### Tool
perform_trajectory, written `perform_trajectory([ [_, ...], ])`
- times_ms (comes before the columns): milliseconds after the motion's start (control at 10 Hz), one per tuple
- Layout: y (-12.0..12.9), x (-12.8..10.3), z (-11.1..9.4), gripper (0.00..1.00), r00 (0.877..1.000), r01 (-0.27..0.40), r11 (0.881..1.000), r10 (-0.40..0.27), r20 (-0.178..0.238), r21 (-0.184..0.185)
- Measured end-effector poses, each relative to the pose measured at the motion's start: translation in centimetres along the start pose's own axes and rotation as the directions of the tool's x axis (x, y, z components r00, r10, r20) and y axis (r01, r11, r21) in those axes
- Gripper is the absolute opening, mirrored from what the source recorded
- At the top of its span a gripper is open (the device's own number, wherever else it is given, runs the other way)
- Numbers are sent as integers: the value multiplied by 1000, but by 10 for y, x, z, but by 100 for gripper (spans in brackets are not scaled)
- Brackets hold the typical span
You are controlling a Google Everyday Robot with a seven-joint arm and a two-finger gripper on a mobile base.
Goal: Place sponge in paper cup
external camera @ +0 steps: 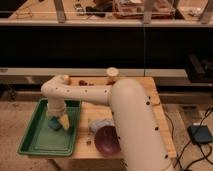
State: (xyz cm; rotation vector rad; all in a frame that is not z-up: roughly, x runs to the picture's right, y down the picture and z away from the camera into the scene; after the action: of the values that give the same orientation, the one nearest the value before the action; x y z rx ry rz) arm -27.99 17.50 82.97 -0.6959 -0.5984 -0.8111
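While gripper [60,120] hangs low in green tray [35,145], fingers [65,121] spread wide beside sponge [53,124], nothing gripped: reach-to-grasp step. Paper cup [112,75] well apart, at bench [145,82] far edge. Next: straddle sponge, close, lift.

I can read nothing here. No word, label, brand, number or sign shows on the paper cup [112,75], the sponge [54,123], the green tray [37,145] or the wooden surface [95,111]. My claw [59,122] hangs low inside the tray, spread wide, right at the sponge.
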Motion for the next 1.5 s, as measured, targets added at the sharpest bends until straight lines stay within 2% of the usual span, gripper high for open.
perform_trajectory([
  [300,-14,-4,3,80,999,46,997,-45,-18,60],
  [600,-26,-9,7,80,995,90,994,-87,-44,64],
  [900,-25,-1,12,80,992,105,993,-101,-70,58],
  [1100,-23,7,16,64,992,106,992,-101,-77,63],
  [1200,-21,12,19,45,991,109,992,-104,-83,62],
  [1300,-22,12,20,32,990,122,990,-116,-81,72],
  [1500,-24,13,14,17,985,153,983,-144,-91,97],
])
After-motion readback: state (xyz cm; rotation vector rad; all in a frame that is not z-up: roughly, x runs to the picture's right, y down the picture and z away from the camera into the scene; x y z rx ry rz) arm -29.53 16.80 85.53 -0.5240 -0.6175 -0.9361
